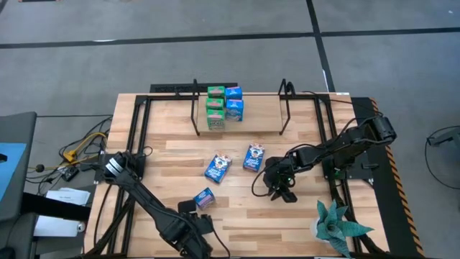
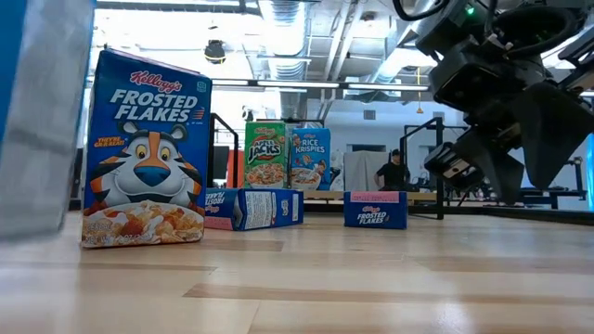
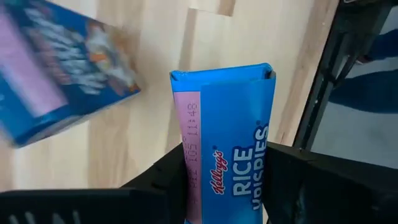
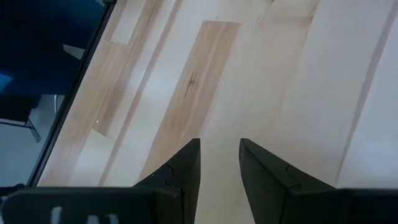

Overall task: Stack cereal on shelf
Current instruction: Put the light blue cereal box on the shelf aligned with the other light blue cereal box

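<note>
From above, we see a light wooden tabletop (image 1: pixel 287 216) with a light wooden shelf board (image 1: pixel 259 115) at its far edge, set between thin black wire uprights (image 1: pixel 195 108). On that board stands a cluster of small green and light blue cereal boxes (image 1: pixel 224 106), two columns side by side. Two dark blue cereal boxes with picture fronts (image 1: pixel 218 167) and (image 1: pixel 254 157) lie flat near the table's middle, just apart from each other. A smaller dark blue box (image 1: pixel 205 198) sits nearer the front, close to the left gripper (image 1: pixel 192 216), which is raised at the front edge. The right gripper (image 1: pixel 280 188) hangs over bare wood to the right of the flat boxes. A green plastic plant (image 1: pixel 338 226) sits at the front right corner.

From table height, we see a large-looking Frosted Flakes box (image 2: pixel 144 153) standing upright close to the camera, flat blue boxes behind it, and the shelf's green and blue boxes farther back. A person stands in the room beyond.

In the left wrist view, the fingers (image 3: pixel 165 180) pinch a light blue Rice Krispies box (image 3: pixel 227 143); a blurred dark blue box, probably the Frosted Flakes one, lies beside it.

In the right wrist view, the fingers (image 4: pixel 186 165) are slightly spread over bare wood, holding nothing.
</note>
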